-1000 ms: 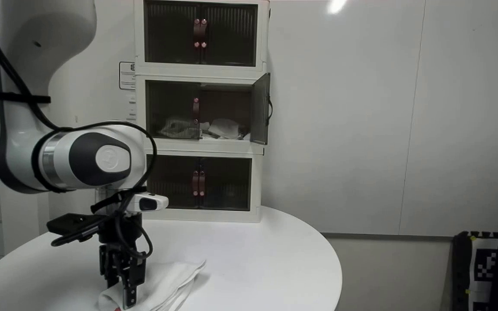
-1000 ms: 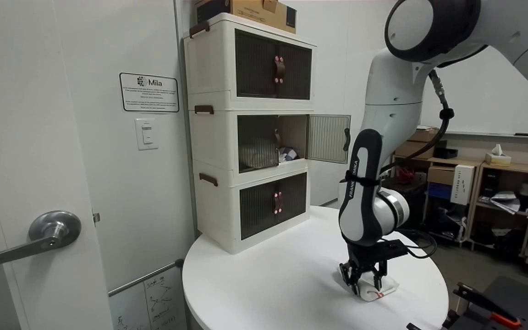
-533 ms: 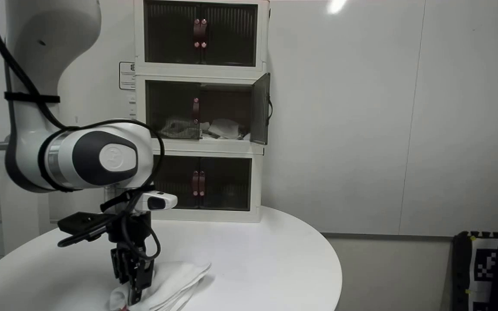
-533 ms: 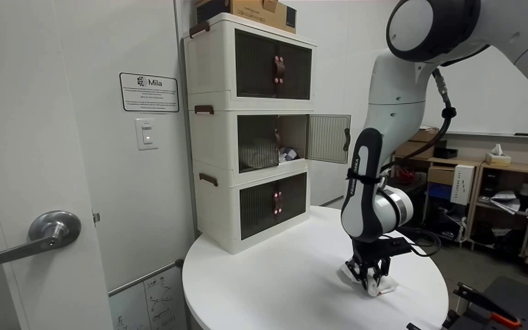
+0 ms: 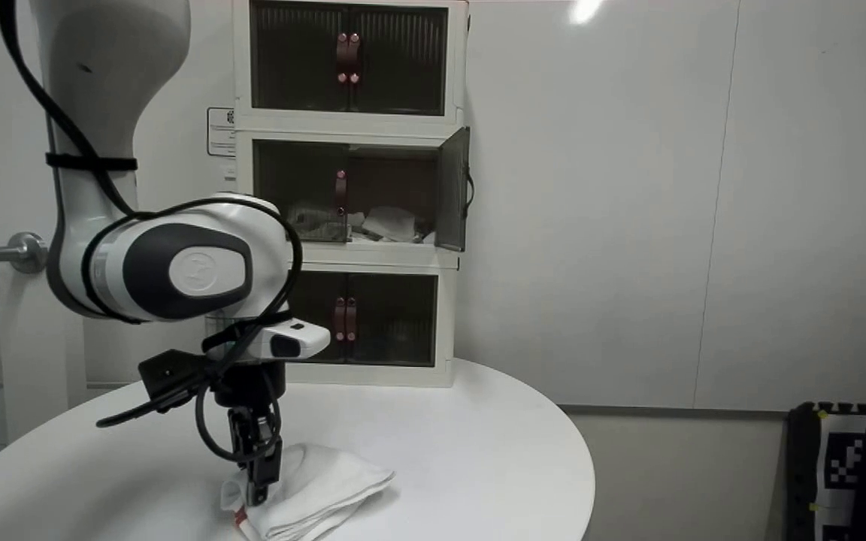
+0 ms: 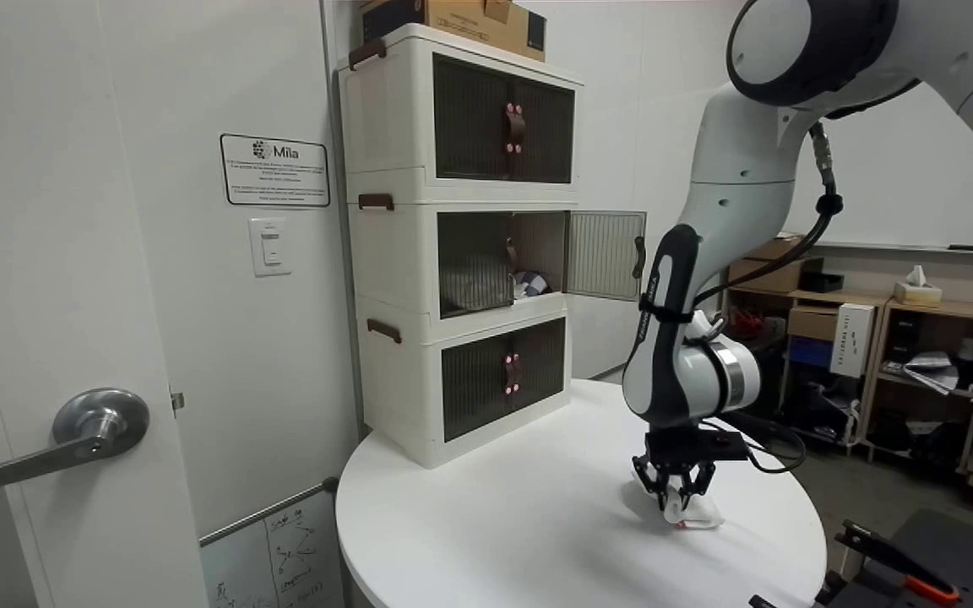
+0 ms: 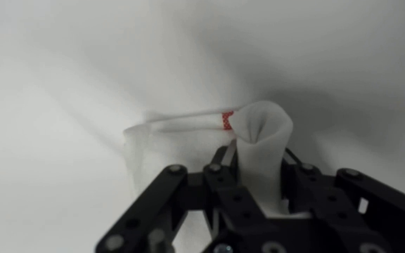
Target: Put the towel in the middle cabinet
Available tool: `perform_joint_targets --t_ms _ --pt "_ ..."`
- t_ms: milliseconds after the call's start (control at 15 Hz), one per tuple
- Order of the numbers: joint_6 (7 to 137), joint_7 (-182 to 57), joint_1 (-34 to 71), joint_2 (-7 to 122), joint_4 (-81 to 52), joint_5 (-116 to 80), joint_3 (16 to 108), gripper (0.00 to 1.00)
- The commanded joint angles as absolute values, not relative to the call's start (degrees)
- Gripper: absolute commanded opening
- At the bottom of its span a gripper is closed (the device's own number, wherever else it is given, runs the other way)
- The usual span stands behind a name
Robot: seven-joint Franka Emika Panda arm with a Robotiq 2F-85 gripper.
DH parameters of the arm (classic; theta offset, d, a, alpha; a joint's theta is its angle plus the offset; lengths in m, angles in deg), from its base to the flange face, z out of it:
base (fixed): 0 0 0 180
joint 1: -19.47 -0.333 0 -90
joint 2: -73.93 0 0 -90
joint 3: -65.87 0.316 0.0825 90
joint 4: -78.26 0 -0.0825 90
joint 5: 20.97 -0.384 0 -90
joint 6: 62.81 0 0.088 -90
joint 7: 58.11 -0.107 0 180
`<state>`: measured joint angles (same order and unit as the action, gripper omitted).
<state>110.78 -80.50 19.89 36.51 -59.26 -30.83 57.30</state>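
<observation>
The white towel (image 5: 335, 481) lies folded on the bench (image 5: 493, 466), outside the middle cabinet (image 6: 394, 253); whether all of its underside touches the surface, we cannot tell. We can make out a small red stripe (image 7: 227, 120) by one edge. The claw (image 7: 260, 158) is drawn in on a thick fold of the towel, which we see in the wrist view pinched between the two fingers (image 5: 258, 490), its rounded end puffing out past the tips. In both exterior views the fingers point down, below the robot arm (image 5: 192, 270). On the same bench we see a stack of three cabinets (image 6: 385, 270), well apart from the towel. The middle one has one door (image 6: 606, 253) swung out and the other door (image 6: 474, 262) closed; inside sits a white cloth (image 5: 390, 223), and in an exterior view something checked (image 6: 530, 283) shows there too. The top cabinet (image 6: 385, 110) and the bottom cabinet (image 6: 394, 371) have their doors closed, and a cardboard box (image 6: 486, 29) sits on top of the stack. Further out, we see a sign (image 6: 275, 169) and a light switch (image 6: 270, 247) on the wall (image 6: 284, 355), a door handle (image 6: 98, 426), and, behind the arm, a tissue box (image 6: 917, 294) on some shelves (image 6: 968, 312).
</observation>
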Motion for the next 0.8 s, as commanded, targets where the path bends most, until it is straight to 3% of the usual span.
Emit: perform_joint_targets --t_ms 0,667,733 --pt "106.3 -77.7 22.5 42.7 -58.3 -32.6 59.4 0.1" --pt "94.9 -77.3 24.0 58.0 -52.8 -34.4 60.8 0.07" --pt "98.0 -79.4 22.1 55.5 -53.3 -31.7 58.7 0.17"
